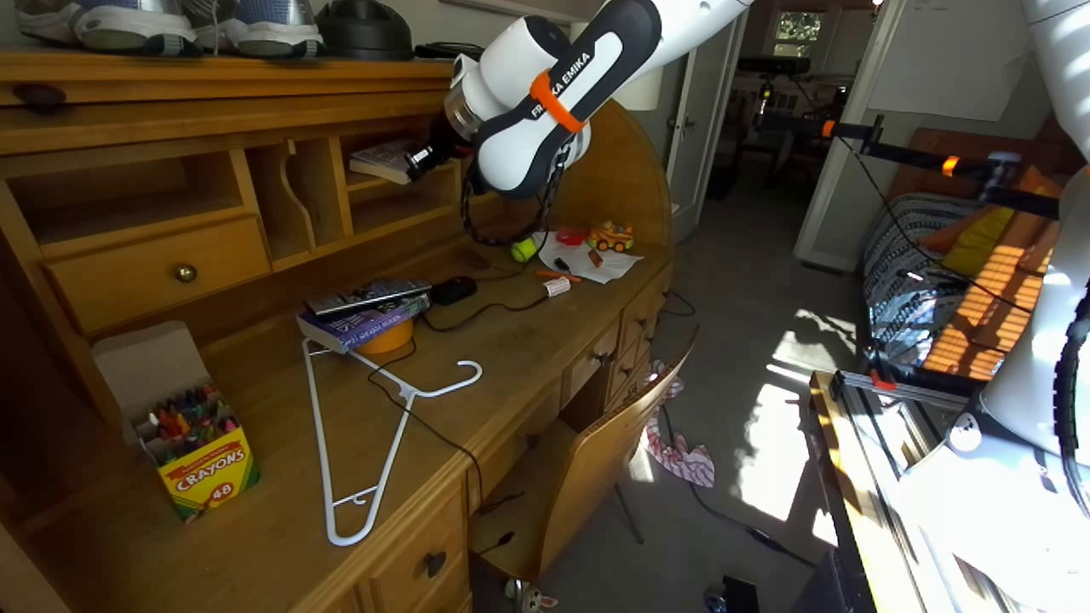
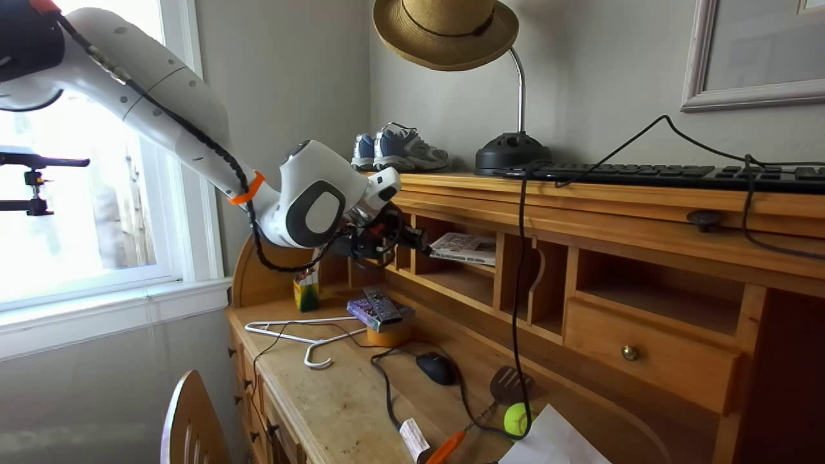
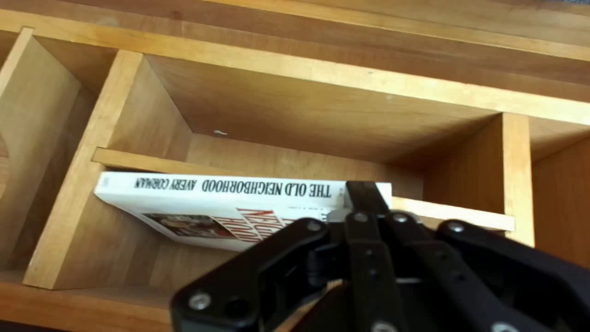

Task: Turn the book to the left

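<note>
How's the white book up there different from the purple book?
The white book lies up in a cubby; the purple book lies lower, on an orange thing. The white book's spine is white; the purple book's, purple. The purple book has a dark thing on top; the white book has the gripper at one end. Both have writing on their spines.

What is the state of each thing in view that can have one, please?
White-spined book, closed, lying flat
Jaws, apparently shut
Crayon box, open, upright
Purple book, closed
Brass-knobbed drawer, shut
Gooseneck lamp, lit or not unclear, head hidden
Hanger, bare
Wooden chair, upright
</note>
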Motion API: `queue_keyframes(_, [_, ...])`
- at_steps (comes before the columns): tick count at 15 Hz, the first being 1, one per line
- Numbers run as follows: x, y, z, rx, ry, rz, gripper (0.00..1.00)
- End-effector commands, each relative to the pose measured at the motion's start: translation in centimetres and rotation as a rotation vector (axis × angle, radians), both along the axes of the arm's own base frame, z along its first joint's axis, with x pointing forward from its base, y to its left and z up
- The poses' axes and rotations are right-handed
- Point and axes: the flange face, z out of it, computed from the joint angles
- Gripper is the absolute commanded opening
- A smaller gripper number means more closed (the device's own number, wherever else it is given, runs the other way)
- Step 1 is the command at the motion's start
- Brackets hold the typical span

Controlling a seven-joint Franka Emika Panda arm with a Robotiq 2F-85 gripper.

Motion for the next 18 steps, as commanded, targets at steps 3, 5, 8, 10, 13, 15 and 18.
queue_keyframes(3, [1.3,0.3,-0.1,0.034,-0.046,0.031,0.00])
queue_keyframes(5, [1.4,0.1,0.0,0.038,-0.047,0.031,0.00])
queue_keyframes(8, [0.9,-0.8,-0.2,0.027,0.006,0.002,0.00])
queue_keyframes(10, [0.5,-1.9,-0.6,0.017,0.037,-0.019,0.00])
queue_keyframes(13, [0.3,-4.0,-0.8,0.006,0.011,-0.078,0.00])
queue_keyframes(15, [0.2,-5.3,-1.0,0.008,0.002,-0.095,0.00])
queue_keyframes(18, [0.1,-6.1,-1.2,0.020,-0.016,-0.116,0.00])
